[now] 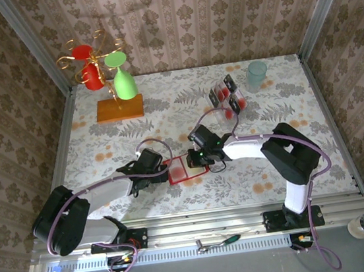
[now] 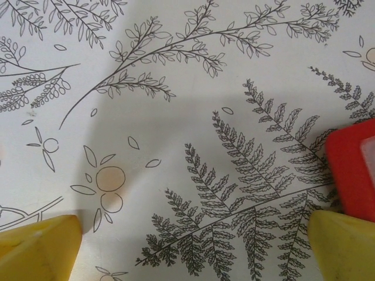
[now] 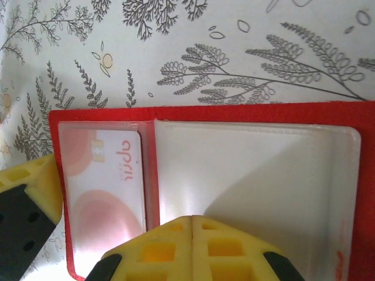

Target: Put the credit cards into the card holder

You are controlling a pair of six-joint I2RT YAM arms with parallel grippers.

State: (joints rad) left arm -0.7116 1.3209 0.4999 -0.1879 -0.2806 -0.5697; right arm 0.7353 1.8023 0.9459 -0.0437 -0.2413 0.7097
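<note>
One card [image 3: 102, 181] sits in the wallet [image 3: 234, 111], other cards [image 1: 229, 97] wait at one o'clock; left gripper [image 2: 193, 240] stands open, right gripper [image 3: 192, 234] pinched closed, empty.

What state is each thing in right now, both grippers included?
card holder: open, lying flat on the table.
inserted card: tucked into one pocket of the holder.
other credit cards: in the clear rack at the back.
left gripper: open, beside the holder's edge.
right gripper: shut, tips over the holder's empty pocket.
teal cup: upright.
</note>
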